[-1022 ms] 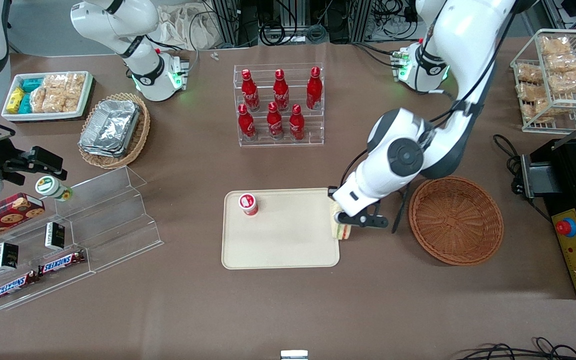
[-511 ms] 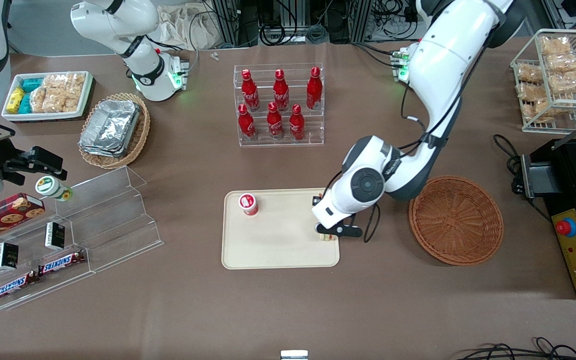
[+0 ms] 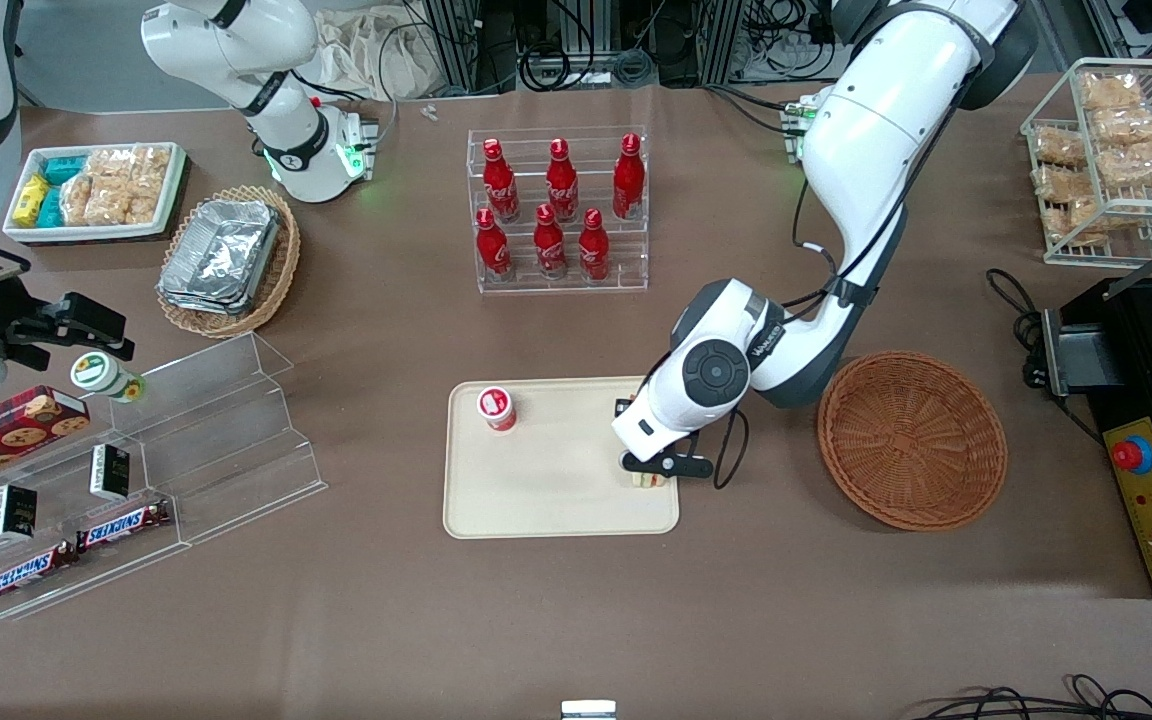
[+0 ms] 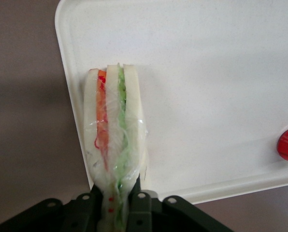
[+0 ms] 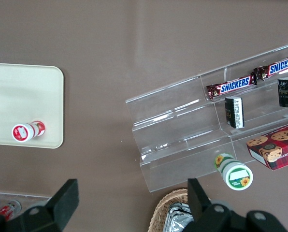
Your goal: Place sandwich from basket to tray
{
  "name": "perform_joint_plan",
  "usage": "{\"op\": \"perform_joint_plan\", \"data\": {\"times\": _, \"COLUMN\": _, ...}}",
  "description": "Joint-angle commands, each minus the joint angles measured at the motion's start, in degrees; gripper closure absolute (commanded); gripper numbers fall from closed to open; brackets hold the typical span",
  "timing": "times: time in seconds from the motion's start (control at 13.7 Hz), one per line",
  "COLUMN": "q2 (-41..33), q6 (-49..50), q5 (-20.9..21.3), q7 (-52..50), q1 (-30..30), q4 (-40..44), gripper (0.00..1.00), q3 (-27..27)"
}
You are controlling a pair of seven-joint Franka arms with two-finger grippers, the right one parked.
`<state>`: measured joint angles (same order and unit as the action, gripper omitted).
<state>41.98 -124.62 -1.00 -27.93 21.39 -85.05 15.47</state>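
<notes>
The gripper (image 3: 648,470) is closed on the sandwich (image 4: 114,140), pinching one end of the wrapped wedge between its fingers (image 4: 139,203) and holding it on edge just over the tray (image 3: 556,500), close to the rim on the side nearest the basket (image 3: 911,438). The main risk is where it sits: the wedge hangs right along the rim, so a release here could leave it half on the lip, where it may tip off onto the table. It is also held on its thin side, and once let go it will likely flop over, and a fall toward the rim is the bad direction. The plastic wrap looks slippery, so it could slide in the grip if the arm jerks. The small red-capped jar (image 3: 497,408) stands well apart on the tray and looks out of harm's way. Compared with a second ago, the arm has swung away from the basket and come lower, and the sandwich, then hanging across the tray's edge, now lies just inside it
</notes>
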Motion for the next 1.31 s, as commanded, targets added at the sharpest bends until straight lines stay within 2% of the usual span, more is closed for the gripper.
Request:
{"op": "perform_joint_plan", "data": {"times": 0.0, "q2": 0.91, "q6": -0.27, "q5": 0.91, "q7": -2.56, "q1": 0.75, "q4": 1.81, "gripper": 0.05, "q3": -0.7}}
{"op": "perform_joint_plan", "data": {"times": 0.07, "q2": 0.91, "q6": -0.27, "q5": 0.91, "q7": -2.66, "q1": 0.75, "q4": 1.81, "gripper": 0.01, "q3": -0.7}}
{"op": "perform_joint_plan", "data": {"times": 0.51, "q2": 0.04, "q6": 0.43, "q5": 0.91, "q7": -3.71, "q1": 0.4, "q4": 1.73, "gripper": 0.01, "q3": -0.79}}
{"op": "perform_joint_plan", "data": {"times": 0.66, "q2": -2.41, "q6": 2.0, "q5": 1.09, "q7": -3.63, "q1": -0.56, "q4": 1.64, "gripper": 0.0, "q3": -0.79}}
{"op": "perform_joint_plan", "data": {"times": 0.95, "q2": -11.72, "q6": 14.38, "q5": 1.09, "q7": -2.13, "q1": -6.0, "q4": -0.73, "gripper": 0.0, "q3": -0.7}}
{"op": "perform_joint_plan", "data": {"times": 1.24, "q2": -21.91, "q6": 23.69, "q5": 1.18, "q7": 9.7, "q1": -16.27, "q4": -3.2, "gripper": 0.01, "q3": -0.7}}
